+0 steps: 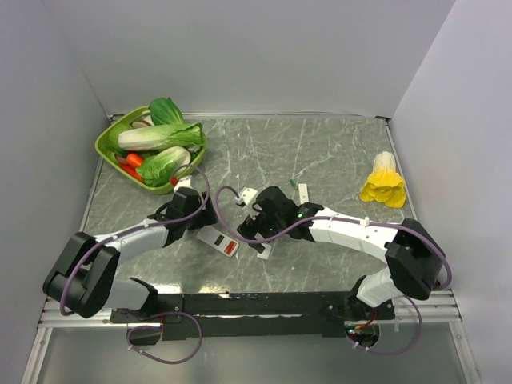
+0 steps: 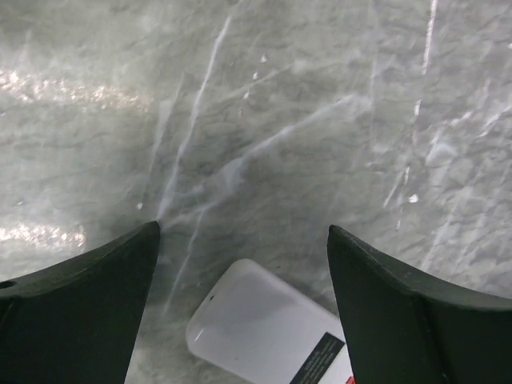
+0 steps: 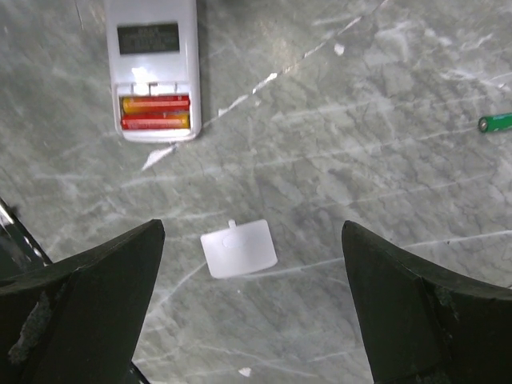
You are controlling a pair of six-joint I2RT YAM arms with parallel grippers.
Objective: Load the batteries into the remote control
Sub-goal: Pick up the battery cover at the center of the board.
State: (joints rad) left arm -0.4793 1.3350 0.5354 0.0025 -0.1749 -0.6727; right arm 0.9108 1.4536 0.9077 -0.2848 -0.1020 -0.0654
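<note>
The remote control [image 3: 152,68] lies back-up on the marble table, its battery bay uncovered at one end. Two orange-red batteries [image 3: 156,112] sit side by side in that bay. In the top view the remote control [image 1: 216,238] lies between the two arms, with the batteries [image 1: 230,248] showing red at its near end. A small white cover [image 3: 238,248] lies loose on the table under my right gripper [image 3: 253,225], which is open and apart from it. My left gripper [image 2: 244,230] is open, with the remote control's white plain end [image 2: 264,328] between its fingers, untouched.
A green basket [image 1: 102,142] of toy vegetables stands at the back left. A yellow toy vegetable [image 1: 384,182] lies at the right. One small green battery lies behind my right gripper [image 1: 262,234], seen at the right edge [image 3: 498,122]. Grey walls enclose the table.
</note>
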